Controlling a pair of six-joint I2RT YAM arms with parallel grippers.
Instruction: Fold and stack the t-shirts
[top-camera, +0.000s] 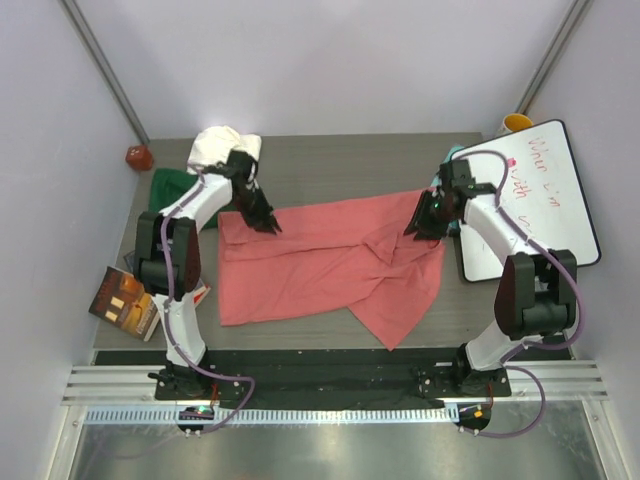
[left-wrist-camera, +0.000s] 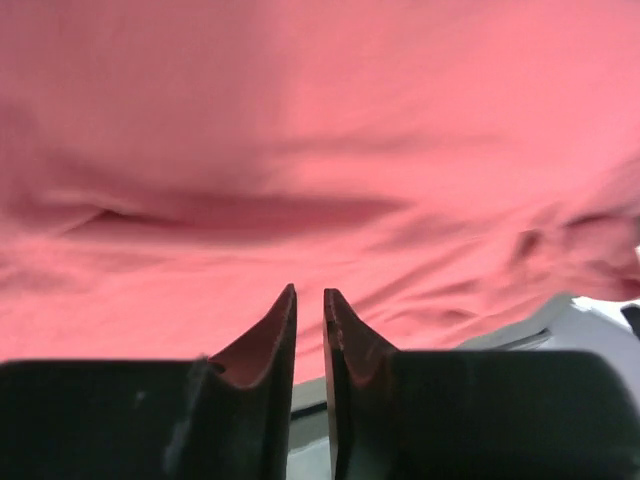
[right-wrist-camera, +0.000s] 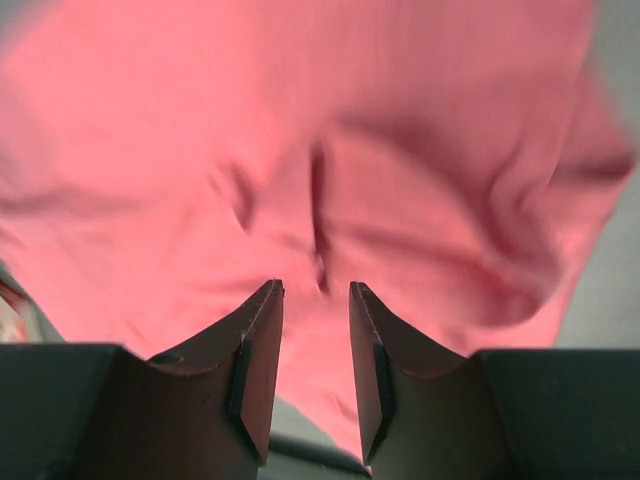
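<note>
The salmon-pink t-shirt (top-camera: 320, 265) lies spread and wrinkled across the middle of the table, one flap hanging toward the front right. My left gripper (top-camera: 262, 222) hovers over the shirt's back-left corner. Its jaws (left-wrist-camera: 310, 292) stand slightly apart with nothing between them. My right gripper (top-camera: 425, 222) is over the back-right edge, open, with only pink cloth (right-wrist-camera: 400, 200) beneath the empty gap (right-wrist-camera: 315, 285). A cream-white t-shirt (top-camera: 222, 148) is bunched at the back left. The dark green t-shirt (top-camera: 168, 187) lies beside it, partly behind the left arm.
A whiteboard (top-camera: 535, 200) with red writing covers the right side of the table, and a yellow cup (top-camera: 517, 123) stands behind it. A glossy book (top-camera: 128, 300) overhangs the left edge. A small red object (top-camera: 138, 157) sits at the back-left corner.
</note>
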